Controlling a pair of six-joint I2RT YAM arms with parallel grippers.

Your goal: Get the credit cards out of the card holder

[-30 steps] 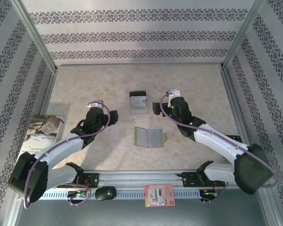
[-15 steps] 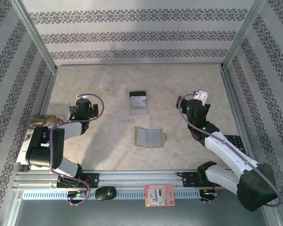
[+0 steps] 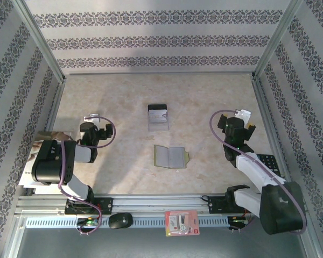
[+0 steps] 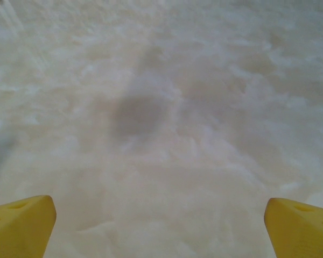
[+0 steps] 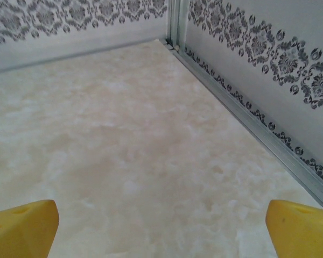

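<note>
So both arms have just pulled back to the sides, left gripper (image 4: 161,231) and right gripper (image 5: 161,228) wide open and empty, with the credit cards (image 3: 158,117) in a clear box (image 3: 113,97) just beyond the open card holder (image 3: 171,156), so it looks pretty much done.

No legible text anywhere.

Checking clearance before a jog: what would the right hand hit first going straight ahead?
Way looks free: the open right hand faces bare table, then the metal rail under the patterned right wall near the far corner. Depth unclear.
</note>
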